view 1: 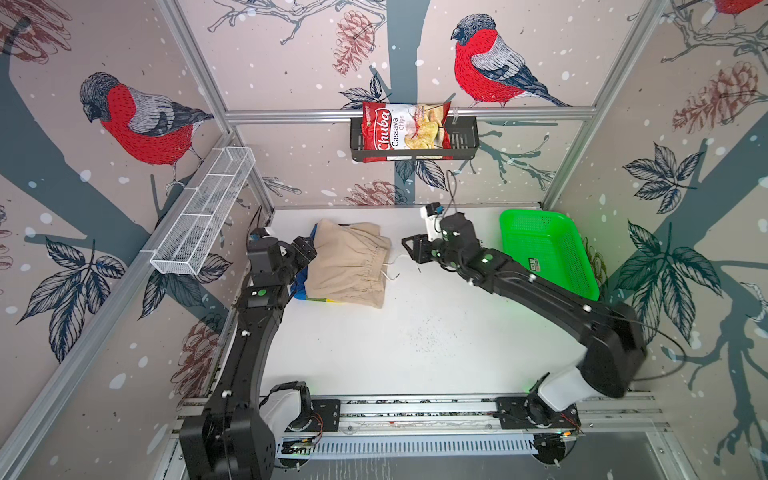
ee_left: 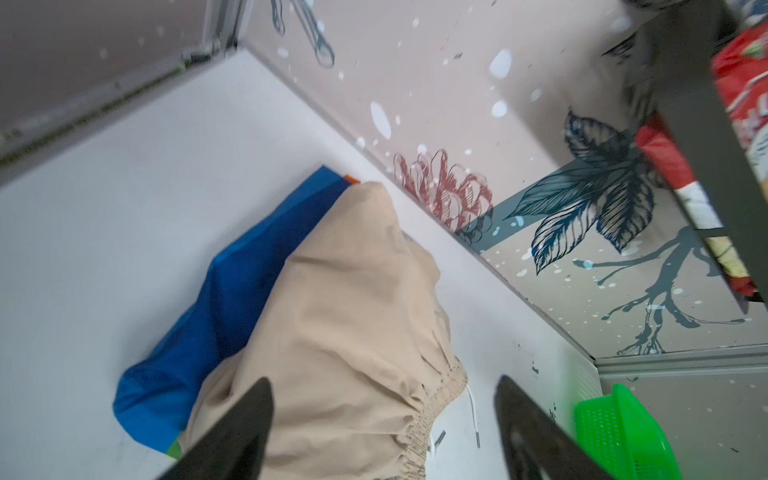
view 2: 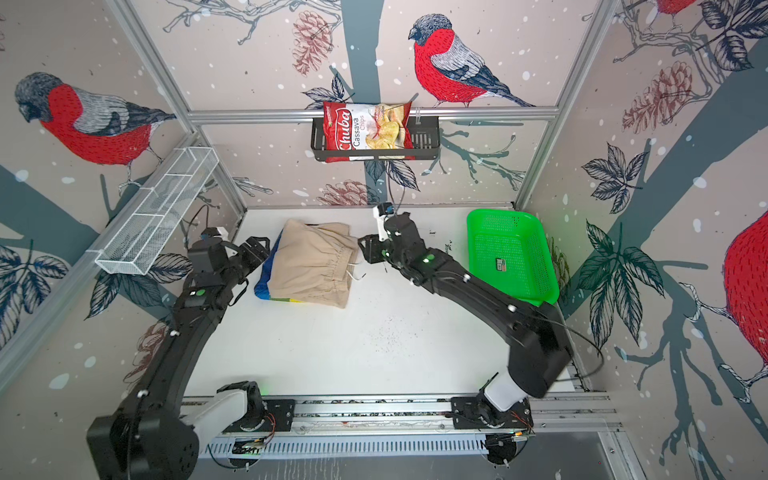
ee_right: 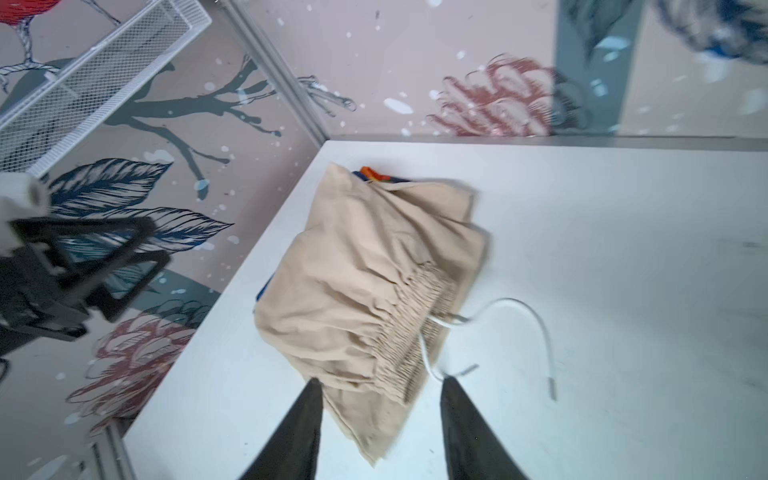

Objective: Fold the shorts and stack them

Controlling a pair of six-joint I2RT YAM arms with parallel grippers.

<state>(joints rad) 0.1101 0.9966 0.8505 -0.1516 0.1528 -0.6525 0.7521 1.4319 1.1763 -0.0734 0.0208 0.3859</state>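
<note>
The beige shorts (view 1: 349, 266) (view 2: 311, 266) lie folded at the back left of the white table (view 1: 415, 332), elastic waist toward the middle. Their white drawstring (ee_right: 534, 318) trails onto the table. Under them lie the rainbow-striped shorts (view 1: 300, 289) (view 2: 262, 282), of which only a blue edge (ee_left: 232, 299), a green and yellow strip and an orange tip (ee_right: 369, 172) show. My left gripper (view 1: 306, 249) (ee_left: 384, 380) hovers open at the pile's left side, holding nothing. At the pile's right side, my right gripper (view 1: 409, 246) (ee_right: 381, 380) is open above the table and grips nothing.
A green mesh basket (view 1: 548, 253) (view 2: 511, 253) stands at the back right. A white wire rack (view 1: 203, 212) hangs on the left wall. On the back wall a black shelf (view 1: 465, 141) carries a chips bag (view 1: 405, 129).
</note>
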